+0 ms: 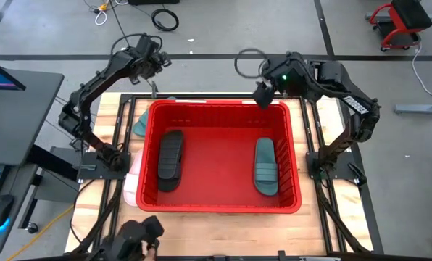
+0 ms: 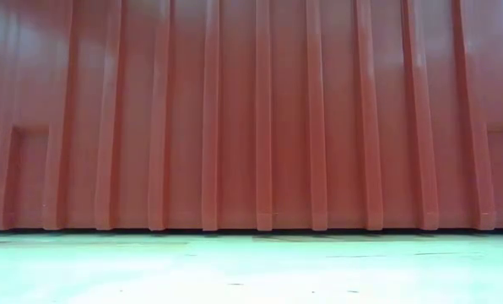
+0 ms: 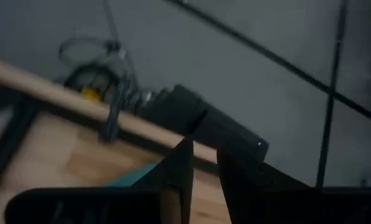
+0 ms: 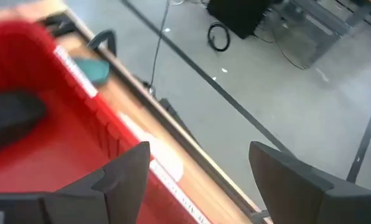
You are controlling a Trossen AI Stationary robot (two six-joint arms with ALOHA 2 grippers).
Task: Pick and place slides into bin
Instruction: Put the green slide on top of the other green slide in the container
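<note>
The red bin point(image 1: 223, 156) sits mid-desk point(image 1: 332, 225) with a black slide point(image 1: 170, 159) on its left and a teal one point(image 1: 266, 167) on its right. Right claw point(image 1: 261, 96) — open, empty — hangs over the far rim; left claw point(image 1: 155, 88) is nearly closed, empty, beyond the far-left corner.

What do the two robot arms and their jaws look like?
Both arms are dark, jointed and slender. The right arm carries a white label strip, a small green light and a looped cable. The left arm has thin cables. Each gripper ends in flat dark wedge-shaped fingers.
</note>
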